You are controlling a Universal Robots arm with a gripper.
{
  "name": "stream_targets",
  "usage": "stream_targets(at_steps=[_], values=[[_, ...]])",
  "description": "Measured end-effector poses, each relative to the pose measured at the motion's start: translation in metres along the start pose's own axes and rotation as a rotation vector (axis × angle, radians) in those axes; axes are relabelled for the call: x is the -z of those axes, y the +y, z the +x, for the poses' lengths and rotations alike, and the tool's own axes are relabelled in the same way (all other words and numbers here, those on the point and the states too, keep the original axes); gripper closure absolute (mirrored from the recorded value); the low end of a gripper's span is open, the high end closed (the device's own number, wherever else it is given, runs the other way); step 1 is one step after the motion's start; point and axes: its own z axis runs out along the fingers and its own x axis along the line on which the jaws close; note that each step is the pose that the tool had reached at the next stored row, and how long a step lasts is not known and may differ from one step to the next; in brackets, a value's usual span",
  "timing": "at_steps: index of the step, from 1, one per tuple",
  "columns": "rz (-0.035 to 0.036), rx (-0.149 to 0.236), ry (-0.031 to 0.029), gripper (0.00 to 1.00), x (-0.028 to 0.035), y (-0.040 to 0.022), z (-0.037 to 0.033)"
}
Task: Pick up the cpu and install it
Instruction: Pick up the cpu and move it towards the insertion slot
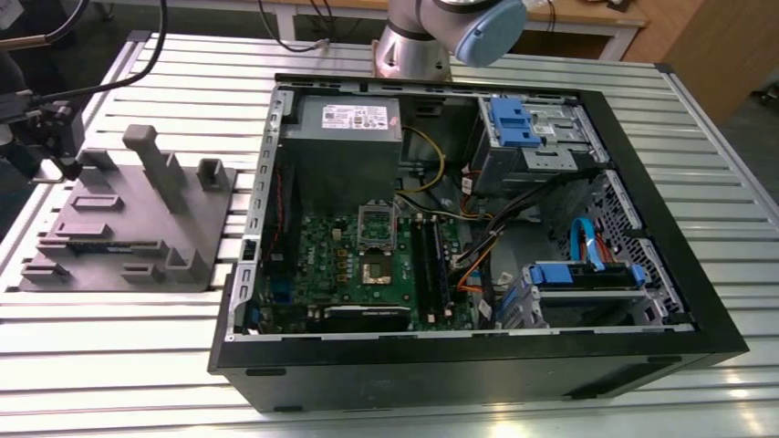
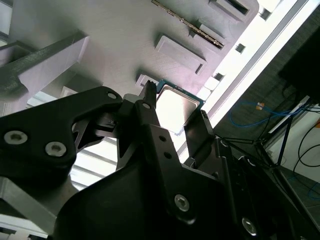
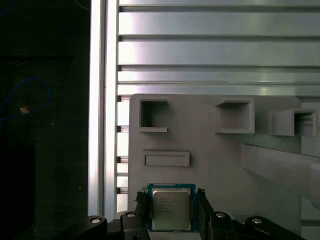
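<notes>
Not much of the job is done, I'd say: the grab and the lift are done, the fitting is left. The small flat square cpu (image 3: 171, 210), silvery-grey metal on top with a thin green rim, is held up off the pale grey moulded plastic fixture (image 3: 210, 165). It hangs close to one edge of the fixture, just beside a shallow raised rectangular frame (image 3: 166, 159). In both wrist views the black gripper (image 3: 171, 195) is over the cpu. Its two slim black fingers (image 3: 141, 205) are closed in against opposite edges of the chip with no gap that I can make out, so they look to be pinching it. The second wrist view has the same hold on the cpu (image 2: 172, 110) from lower down, and the chip is already raised off the fixture.

In the exterior view the open black computer case (image 1: 681, 301) stands on the ribbed aluminium counter (image 1: 122, 365), just on the exterior view's right of the fixture (image 1: 134, 219). On the green board inside, the silver rectangular cover plate (image 1: 378, 222) is swung back. The dark square socket (image 1: 379, 267) beside it looks unfilled, so installing remains.
</notes>
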Motion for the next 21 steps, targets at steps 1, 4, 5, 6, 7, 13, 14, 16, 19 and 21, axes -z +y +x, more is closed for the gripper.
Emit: stream_targets(at_steps=[1, 4, 5, 6, 7, 13, 14, 16, 19, 21], values=[[0.0, 0.0, 0.0001, 0.53, 0.0001, 0.0, 0.0], [0.0001, 0.0, 0.0001, 0.53, 0.0008, 0.0, 0.0], [0.0002, 0.0, 0.0003, 0.53, 0.0013, 0.0, 0.0001], [0.0002, 0.0, 0.0003, 0.53, 0.0021, 0.0001, 0.0001], [0.0, 0.0, 0.0, 0.53, 0.0028, 0.0001, 0.0001], [0.0, 0.0, 0.0, 0.53, 0.007, 0.0002, 0.0001], [0.0001, 0.0, 0.0001, 0.53, 0.0078, 0.0003, 0.0001], [0.0, 0.0, 0.0, 0.53, 0.009, 0.0003, 0.0001], [0.0, 0.0, 0.0, 0.53, 0.01, 0.0003, 0.0001], [-0.0001, 0.0, -0.0001, 0.53, 0.0106, 0.0004, 0.0001]])
